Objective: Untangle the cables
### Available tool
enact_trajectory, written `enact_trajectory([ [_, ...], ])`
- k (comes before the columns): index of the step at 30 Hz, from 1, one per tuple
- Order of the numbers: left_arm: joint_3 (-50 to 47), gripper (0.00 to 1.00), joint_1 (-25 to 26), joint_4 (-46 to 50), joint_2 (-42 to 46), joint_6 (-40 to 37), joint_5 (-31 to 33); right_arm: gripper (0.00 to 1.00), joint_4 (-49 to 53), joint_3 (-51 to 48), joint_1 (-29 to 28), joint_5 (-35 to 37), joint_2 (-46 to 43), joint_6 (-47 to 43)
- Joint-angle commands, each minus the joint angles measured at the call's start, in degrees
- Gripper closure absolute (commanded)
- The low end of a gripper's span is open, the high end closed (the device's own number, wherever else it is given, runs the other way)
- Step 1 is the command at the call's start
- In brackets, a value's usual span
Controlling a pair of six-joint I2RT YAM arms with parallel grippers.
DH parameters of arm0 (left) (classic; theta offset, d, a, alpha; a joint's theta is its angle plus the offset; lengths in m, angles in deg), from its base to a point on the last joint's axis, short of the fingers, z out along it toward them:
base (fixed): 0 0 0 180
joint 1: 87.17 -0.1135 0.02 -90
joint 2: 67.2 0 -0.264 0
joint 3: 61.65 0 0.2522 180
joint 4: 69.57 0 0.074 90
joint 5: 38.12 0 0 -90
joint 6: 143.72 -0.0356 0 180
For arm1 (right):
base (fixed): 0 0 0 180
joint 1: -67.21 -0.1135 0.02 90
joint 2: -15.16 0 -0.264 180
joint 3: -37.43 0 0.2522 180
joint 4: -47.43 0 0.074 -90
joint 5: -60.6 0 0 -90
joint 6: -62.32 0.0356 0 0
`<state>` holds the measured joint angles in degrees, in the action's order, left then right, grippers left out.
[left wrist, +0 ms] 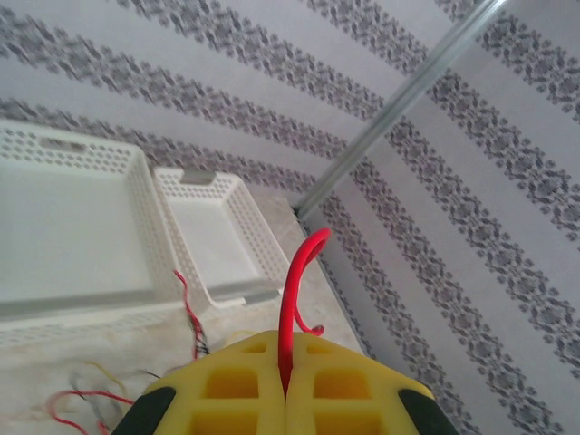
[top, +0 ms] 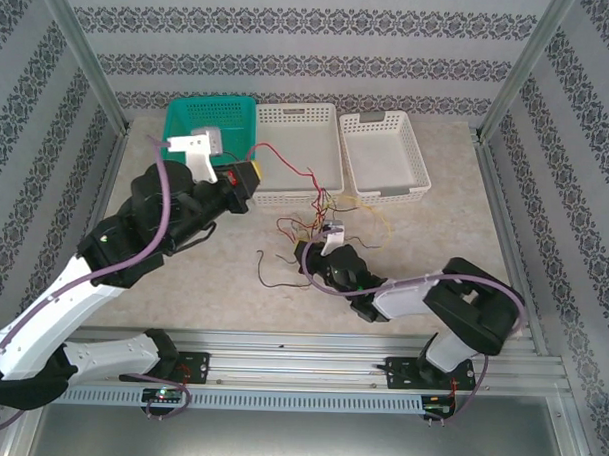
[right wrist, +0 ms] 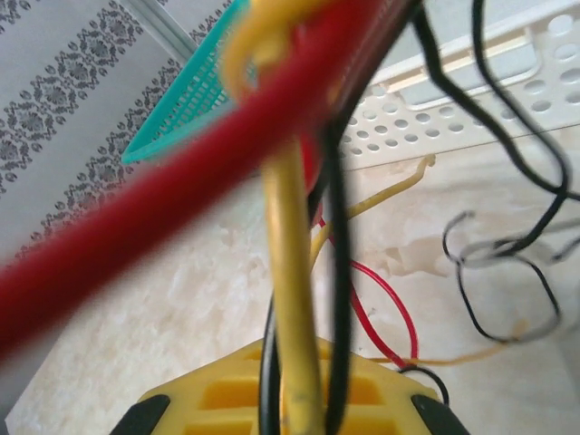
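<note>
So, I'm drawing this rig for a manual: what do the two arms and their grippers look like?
Left arm and right arm are built of white shells and black joints, a mauve cable looping along each. Left gripper and right gripper have yellow fingers moulded with square recesses, black at the outer corners.

**Inspector:** Walls?

**Assistant:** Papered walls (top: 311, 48) on three sides, white with horizontal grey bands of a floral pattern. The paper is in sound condition where visible.

**Inspector:** Frame?

**Assistant:** Two slanted metal posts, one at the left (top: 87, 60) and one at the right (top: 527, 66), meet the far corners of the table.

**Inspector:** Work surface?

**Assistant:** The table top (top: 454, 243) is beige and faintly mottled like stone. Metal rails (top: 310, 350) run along its near edge, with a plain grey panel (top: 307, 438) below them.

**Inspector:** Lighting?

**Assistant:** Bright, soft and even across the table top.
</note>
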<state>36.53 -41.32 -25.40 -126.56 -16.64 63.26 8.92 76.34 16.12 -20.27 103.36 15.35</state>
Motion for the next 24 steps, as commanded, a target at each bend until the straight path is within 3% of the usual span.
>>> enact_trajectory([
  [1, 4.3, 1.00, -1.9, 6.8, 1.6, -5.5, 4.8, 1.00, 10.1, -2.1, 1.2, -0.9, -5.7, -3.4],
  [7, 8.4, 1.00, -5.9, 12.3, 1.4, -10.0, 7.9, 1.00, 22.9, -5.0, 6.1, -3.1, -15.7, -2.4],
  [12, 10.3, 1.00, -9.4, 15.0, 1.0, -13.0, 10.1, 1.00, 34.4, -4.8, 13.5, -7.0, -21.5, -3.1],
  [18, 13.8, 1.00, -14.3, 17.7, -0.5, -16.1, 10.7, 1.00, 38.3, -4.7, 27.5, -20.0, -18.4, -1.5],
  [24, 18.6, 1.00, -19.5, 20.5, -1.5, -18.8, 11.5, 1.00, 37.1, -3.6, 33.8, -26.9, -10.6, -1.6],
])
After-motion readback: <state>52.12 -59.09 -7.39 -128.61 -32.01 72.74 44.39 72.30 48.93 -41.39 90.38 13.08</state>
